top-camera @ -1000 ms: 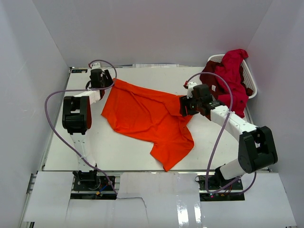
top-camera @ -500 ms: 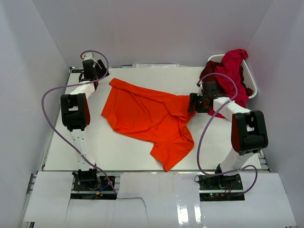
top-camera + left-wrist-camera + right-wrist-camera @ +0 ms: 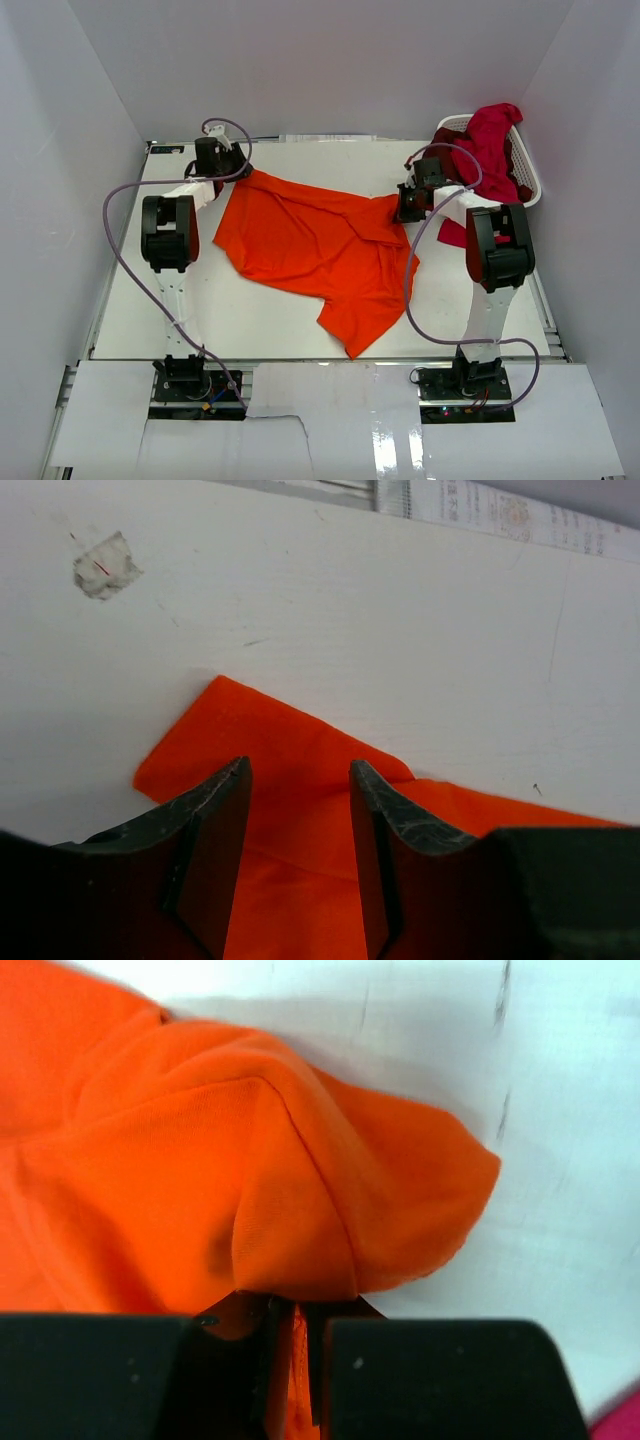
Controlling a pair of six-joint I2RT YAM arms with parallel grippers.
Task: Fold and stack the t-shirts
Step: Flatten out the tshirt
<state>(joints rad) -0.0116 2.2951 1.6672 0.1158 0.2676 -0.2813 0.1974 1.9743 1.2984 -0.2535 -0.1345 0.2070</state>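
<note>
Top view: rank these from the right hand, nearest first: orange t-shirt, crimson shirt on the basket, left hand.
1. The bright orange cloth t-shirt: its right edge is pinched in the right hand.
2. The crimson red cloth shirt: draped over the white plastic laundry basket, far right corner.
3. The left hand: across the table, at the shirt's far left corner.

A fixed camera looks down from high behind the near edge over the whole tabletop [image 3: 200,310]. Both wrist cameras sit very near the orange shirt [image 3: 320,240], which all three views share.
</note>
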